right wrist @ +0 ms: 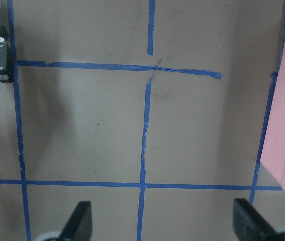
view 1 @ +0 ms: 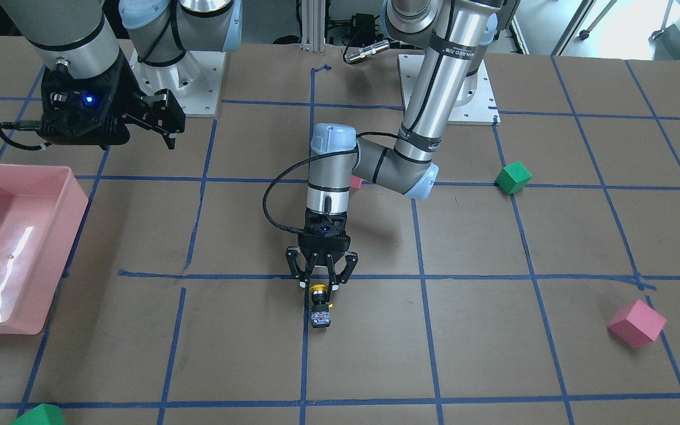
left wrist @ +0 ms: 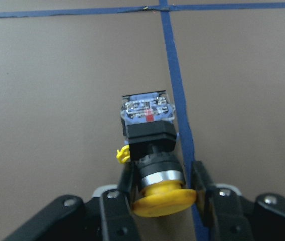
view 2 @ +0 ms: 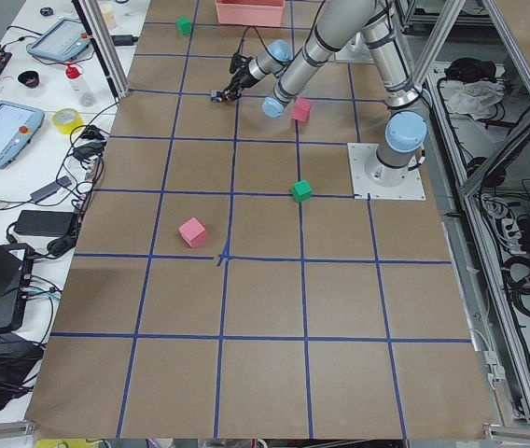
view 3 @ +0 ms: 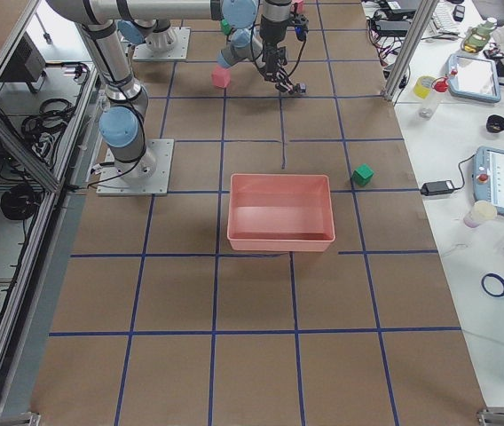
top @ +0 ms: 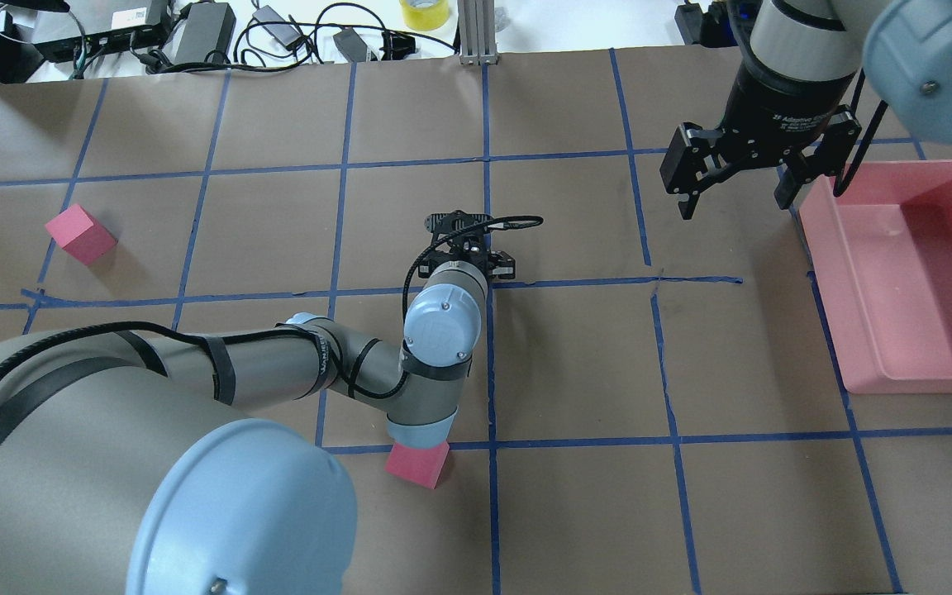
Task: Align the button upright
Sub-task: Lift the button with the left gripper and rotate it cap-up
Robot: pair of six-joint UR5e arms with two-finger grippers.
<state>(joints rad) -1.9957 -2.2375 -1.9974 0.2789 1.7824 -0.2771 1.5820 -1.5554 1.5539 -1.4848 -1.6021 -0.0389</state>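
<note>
Button (left wrist: 149, 131) lying sideways beside tape line (left wrist: 175, 75), my left gripper (left wrist: 162, 184) clamped at its collar; right gripper (top: 736, 200) spread, near pink bin (top: 864, 368).

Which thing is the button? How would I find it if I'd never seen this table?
Find the middle of the brown table with blue tape squares, where the left gripper points down. The button lies on its side at its fingertips. Only it has a round yellow cap, and it's smaller than the pink cubes and green cubes.
</note>
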